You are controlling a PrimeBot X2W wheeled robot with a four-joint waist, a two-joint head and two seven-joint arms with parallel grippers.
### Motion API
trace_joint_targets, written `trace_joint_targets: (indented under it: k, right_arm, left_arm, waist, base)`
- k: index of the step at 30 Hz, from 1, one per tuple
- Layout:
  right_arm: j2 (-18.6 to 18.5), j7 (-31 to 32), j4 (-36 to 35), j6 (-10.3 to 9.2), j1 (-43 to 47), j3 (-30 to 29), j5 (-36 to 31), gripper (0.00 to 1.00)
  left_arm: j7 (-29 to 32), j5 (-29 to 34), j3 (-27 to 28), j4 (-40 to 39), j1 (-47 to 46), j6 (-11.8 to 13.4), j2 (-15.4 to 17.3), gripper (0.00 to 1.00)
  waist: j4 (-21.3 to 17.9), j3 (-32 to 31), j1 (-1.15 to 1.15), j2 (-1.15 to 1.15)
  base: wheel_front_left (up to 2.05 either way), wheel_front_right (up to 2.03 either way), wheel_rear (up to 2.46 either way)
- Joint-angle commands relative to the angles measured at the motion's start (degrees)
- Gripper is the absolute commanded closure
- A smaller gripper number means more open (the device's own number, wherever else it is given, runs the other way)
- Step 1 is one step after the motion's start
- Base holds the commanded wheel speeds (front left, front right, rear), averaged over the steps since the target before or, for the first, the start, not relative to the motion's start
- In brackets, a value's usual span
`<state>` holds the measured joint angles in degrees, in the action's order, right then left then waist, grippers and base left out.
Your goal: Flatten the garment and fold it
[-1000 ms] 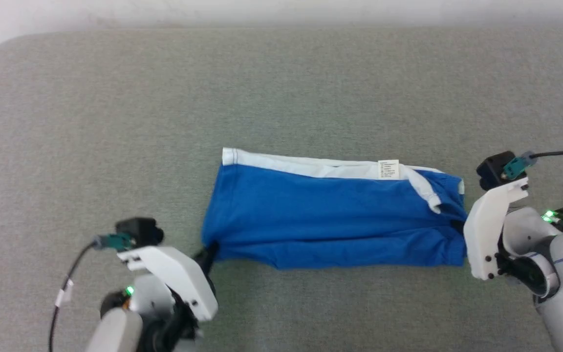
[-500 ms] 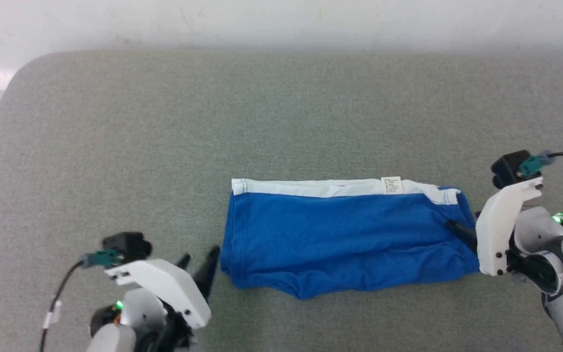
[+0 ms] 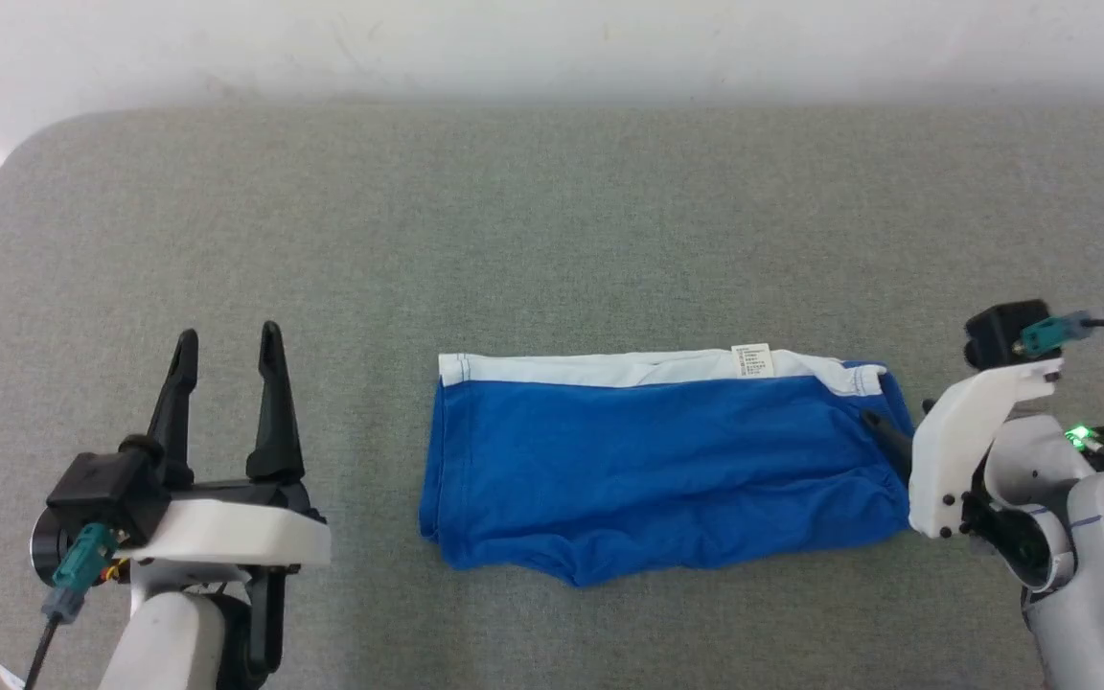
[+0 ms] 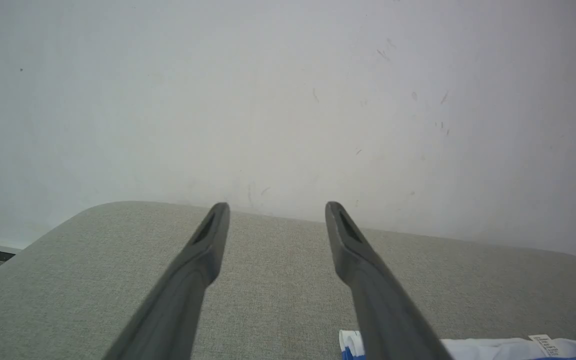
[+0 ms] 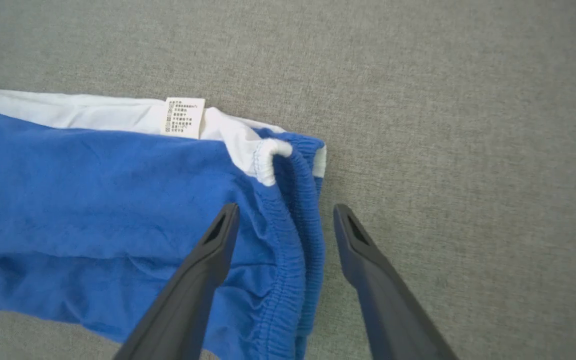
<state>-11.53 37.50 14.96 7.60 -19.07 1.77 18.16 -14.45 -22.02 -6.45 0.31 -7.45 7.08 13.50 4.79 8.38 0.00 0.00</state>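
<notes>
Looking down on a grey padded surface (image 3: 552,211). The garment (image 3: 657,470), bright blue shorts with a white side stripe along the upper edge, lies as a long flat band at the centre of the frame. The left gripper (image 3: 229,333) sits at lower left, well apart from the cloth, its two dark fingers spread wide and empty. The right gripper (image 5: 285,207), at the right edge, is also spread wide. In the right wrist view, one finger hangs over blue fabric and the other over bare grey, straddling the gathered elastic edge without pinching it.

The shorts look folded once lengthwise, so the likely step is a fold end over end. Doing it well means pinching every layer at that edge, lifting low, and keeping the rumpled lower edge smooth.

A small white label (image 3: 753,361) sits on the side stripe, right of centre; its print is too small to read.
</notes>
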Motion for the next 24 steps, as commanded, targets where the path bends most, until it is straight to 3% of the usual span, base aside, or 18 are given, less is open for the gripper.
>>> trace_joint_targets:
  k: [1,13,14,15,16,17,21,24]
  right_arm:
    - [0.2,0.48,0.92,-0.11,-0.45,-0.17,-1.23,0.0]
    - [2.05,3.62,11.24,-0.11,-4.79,-1.32,-6.83,0.0]
    - [2.39,4.13,11.76,-0.11,-4.98,-1.72,-6.28,0.51]
    - [2.59,4.33,11.88,-0.11,-5.18,-1.68,-5.76,0.83]
    - [2.59,4.33,11.88,-0.11,-5.18,-1.68,-5.76,0.83]
    - [2.54,4.45,11.83,-0.11,-5.33,-1.61,-5.33,1.0]
    - [1.16,5.8,11.18,-0.11,-5.28,-3.1,-3.02,1.0]
    - [-2.69,7.46,10.92,-0.11,-5.37,-6.62,-2.73,1.0]
  left_arm:
    - [-0.4,1.05,0.41,-0.09,-0.92,-0.44,-0.6,0.0]
    - [-0.53,9.02,4.56,-3.78,-1.34,-4.8,-5.77,0.0]
    - [-0.53,9.34,4.8,-3.58,-1.24,-5.18,-6.04,0.0]
    - [-0.54,9.65,5.07,-3.48,-1.19,-5.54,-6.31,0.0]
    - [-0.54,9.65,5.07,-3.48,-1.19,-5.54,-6.31,0.0]
    - [-0.54,9.86,5.33,-3.34,-1.11,-5.89,-6.6,0.0]
    - [-0.54,10.77,6.21,-2.98,-1.08,-7.19,-7.57,0.0]
    - [-0.54,11.73,6.79,-2.89,-1.17,-8.06,-8.39,0.0]
  waist:
    - [0.27,0.79,0.0,0.0]
    - [2.13,4.06,0.0,0.0]
    - [2.15,4.05,0.0,0.0]
    - [2.16,4.02,0.0,0.0]
    - [2.16,4.02,0.0,0.0]
    - [2.16,3.98,0.0,0.0]
    - [2.08,3.64,0.0,0.0]
    - [1.89,3.5,0.0,0.0]
  base:
    - [0.0,0.0,0.0]
    - [0.0,0.0,0.0]
    - [0.0,0.0,0.0]
    - [0.0,0.0,0.0]
    - [0.0,0.0,0.0]
    - [0.0,0.0,0.0]
    - [0.0,0.0,0.0]
    - [0.0,0.0,0.0]
